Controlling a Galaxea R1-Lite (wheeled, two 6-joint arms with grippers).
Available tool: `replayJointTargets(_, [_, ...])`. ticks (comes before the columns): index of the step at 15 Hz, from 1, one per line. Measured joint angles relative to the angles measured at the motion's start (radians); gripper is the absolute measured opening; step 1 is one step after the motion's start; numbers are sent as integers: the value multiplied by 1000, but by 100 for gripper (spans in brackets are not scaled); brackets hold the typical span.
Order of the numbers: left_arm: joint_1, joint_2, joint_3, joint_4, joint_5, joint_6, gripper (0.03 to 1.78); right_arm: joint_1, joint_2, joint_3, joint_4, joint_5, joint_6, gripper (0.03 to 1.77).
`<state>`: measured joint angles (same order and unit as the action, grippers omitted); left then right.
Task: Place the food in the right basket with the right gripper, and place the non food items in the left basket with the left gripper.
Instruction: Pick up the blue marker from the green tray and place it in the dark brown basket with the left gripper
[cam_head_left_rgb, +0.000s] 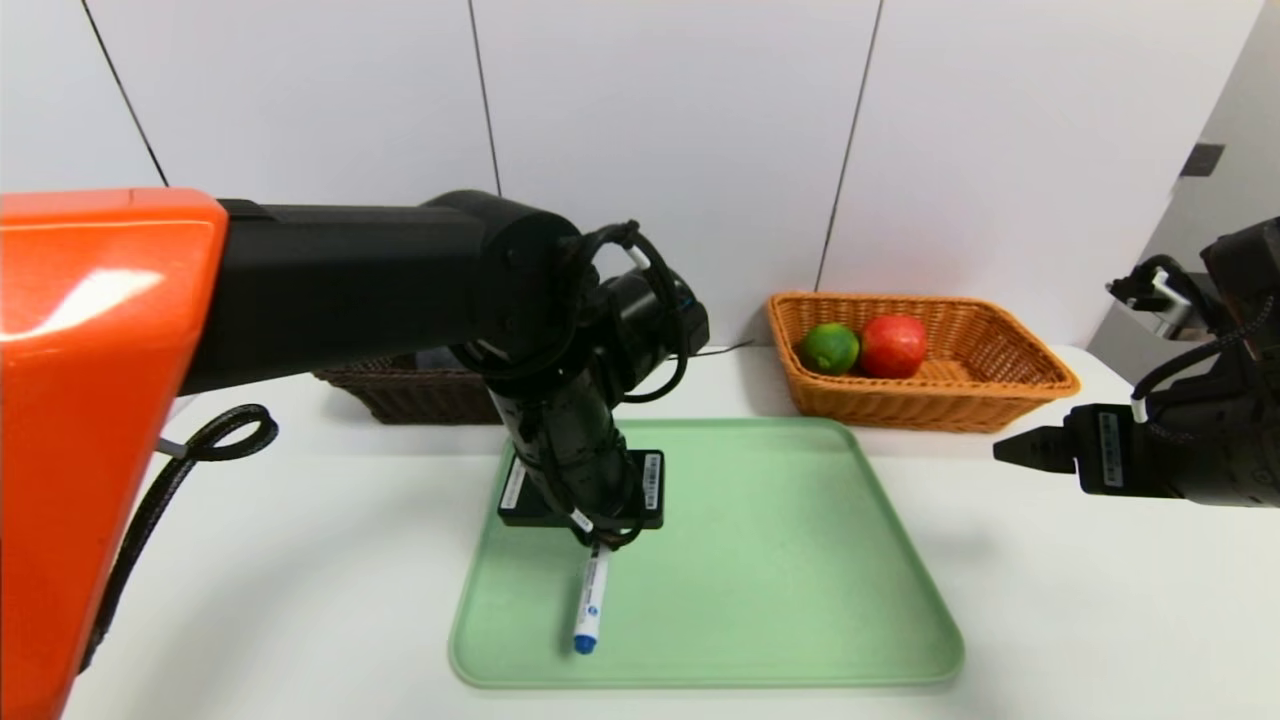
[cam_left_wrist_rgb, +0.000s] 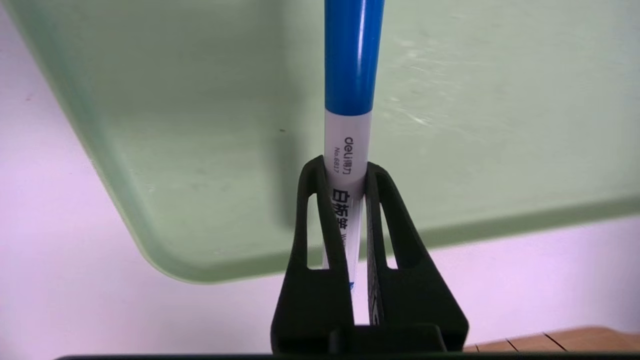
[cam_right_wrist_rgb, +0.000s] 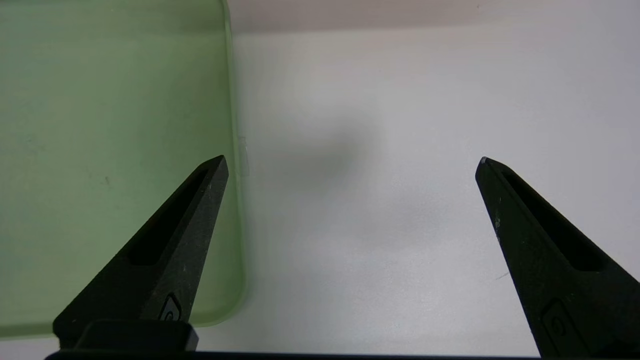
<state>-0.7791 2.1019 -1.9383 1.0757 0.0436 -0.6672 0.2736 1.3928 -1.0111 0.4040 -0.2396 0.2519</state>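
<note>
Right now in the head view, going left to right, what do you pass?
Dark brown basket → left pincer shut on the marker over the green tray → green citrus → red apple, both in the orange basket → right pincer, open.

Dark basket (cam_head_left_rgb: 400, 392) mostly behind arm

We see a white table (cam_head_left_rgb: 1050, 600) carrying three items directly on its surface. A pale green tray (cam_head_left_rgb: 800, 560) lies at the centre front. The dark brown basket (cam_head_left_rgb: 410, 395) sits behind the tray's left corner; the orange-tan basket (cam_head_left_rgb: 1000, 385) sits behind its right corner, just beside the tray's edge.
</note>
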Motion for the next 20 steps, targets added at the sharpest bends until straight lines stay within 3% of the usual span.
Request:
replayJointTargets(3, [-23,-83,-19,-70,-79,53,14,1,0,0,0,1,0,171])
replayJointTargets(6, [-7,-169,-19,-270,-88,60,14,1,0,-1,0,2,0,171])
replayJointTargets(11, [150,-204,-13,-523,106,-5,14,0,-1,4,0,-1,-1,171])
replayJointTargets(14, [253,-146,-11,-648,189,-31,14,-1,-4,0,0,-1,-6,171])
replayJointTargets(20, [396,4,-13,-812,272,16,14,0,-4,-21,0,-1,-11,171])
